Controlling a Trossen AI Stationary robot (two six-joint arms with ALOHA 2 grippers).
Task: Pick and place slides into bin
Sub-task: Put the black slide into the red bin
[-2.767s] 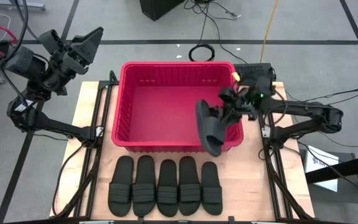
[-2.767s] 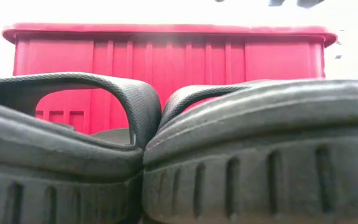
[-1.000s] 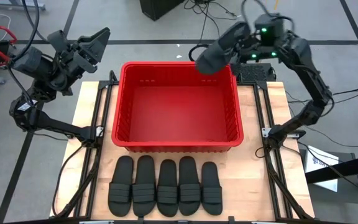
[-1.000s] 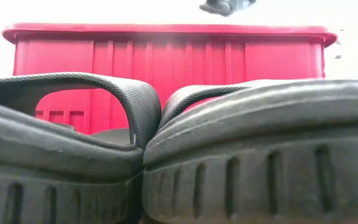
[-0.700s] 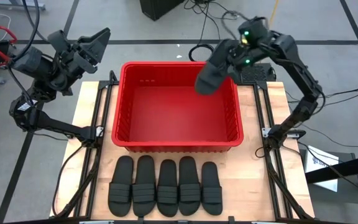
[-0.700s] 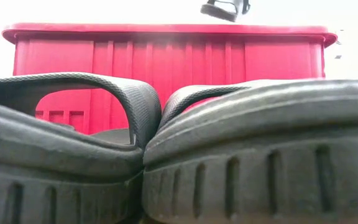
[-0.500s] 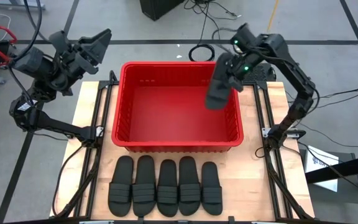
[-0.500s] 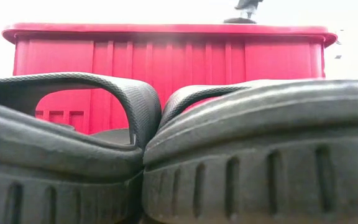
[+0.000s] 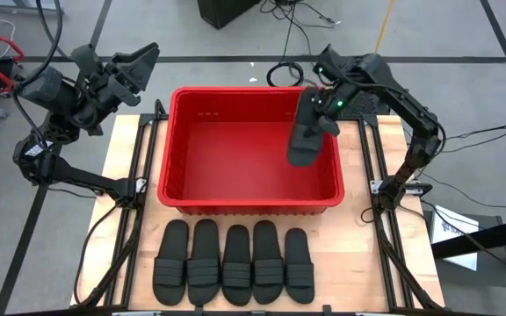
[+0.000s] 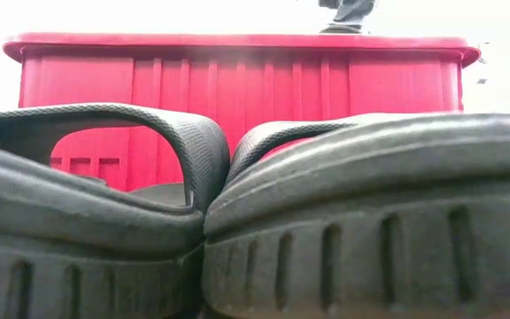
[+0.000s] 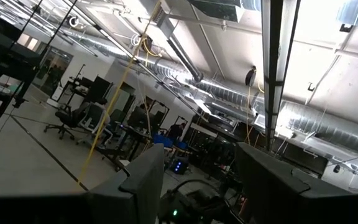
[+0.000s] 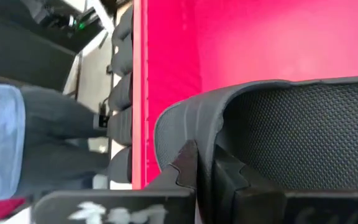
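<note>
A black slide (image 9: 305, 140) hangs over the right part of the red bin (image 9: 169, 149), with my right gripper (image 9: 326, 104) shut on its far end. The bin holds nothing else that shows. Several more black slides (image 9: 235, 263) lie side by side, soles down, on the table between the bin and the near edge. Two of them (image 10: 237, 221) fill the low view in front of the bin (image 10: 237, 89). My left gripper (image 9: 130, 66) is raised beyond the table's far left corner, open and pointing upward, with nothing between its fingers (image 11: 145, 180). My right gripper pinches an edge of the slide (image 12: 185, 134) between its two fingers (image 12: 188, 165), beside a dimpled surface (image 12: 303, 137); whether this is strap or sole I cannot tell. The fingers slant down from the far right. The slide hangs lifted clear above the bin's floor, its free end (image 9: 299, 161) toward the near edge.
Black rails (image 9: 139, 219) run along both sides of the wooden table. Cables and a dark box (image 9: 279, 72) lie on the floor beyond the bin. A person's blue and grey clothing (image 12: 5, 137) shows beyond the table in the right wrist view.
My right gripper has come down from beyond the bin's far right corner toward the near edge, over the bin's right part, and has tipped downward. The slide has swung from pointing aslant, left and toward the near edge, to hanging with its free end toward the near edge.
</note>
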